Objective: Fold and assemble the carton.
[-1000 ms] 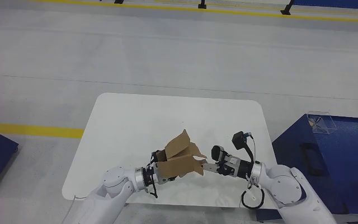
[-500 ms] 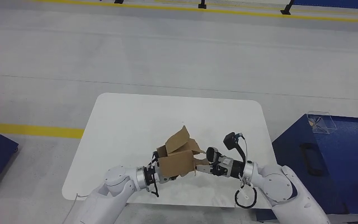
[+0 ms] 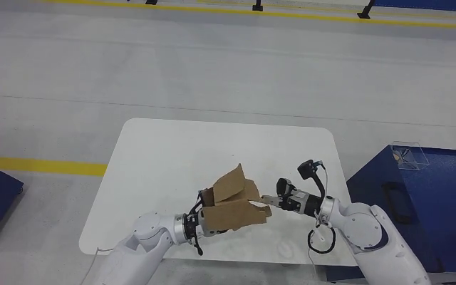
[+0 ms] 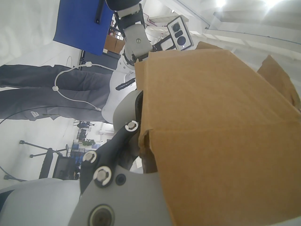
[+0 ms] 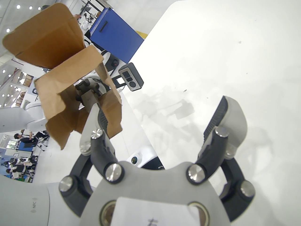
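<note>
A brown carton (image 3: pixel 231 201) with loose flaps hangs above the front of the white table (image 3: pixel 214 142). My left gripper (image 3: pixel 204 217) is shut on its near-left wall. In the left wrist view the carton (image 4: pixel 211 118) covers one side and a finger (image 4: pixel 117 142) runs in behind its edge. My right gripper (image 3: pixel 268 204) sits just right of the carton, open. In the right wrist view its two pads (image 5: pixel 218 114) stand wide apart with nothing between them. One finger lies against a flap of the carton (image 5: pixel 54 71).
A blue cabinet (image 3: pixel 406 199) stands right of the table with a clear plastic box (image 3: pixel 407 153) on top. The table's front edge runs just below both grippers. The far half of the table gives free room.
The right gripper pushed in against the carton's flaps, then drew back a little to the right. The carton has tilted, with a lower flap now folded out to the right.
</note>
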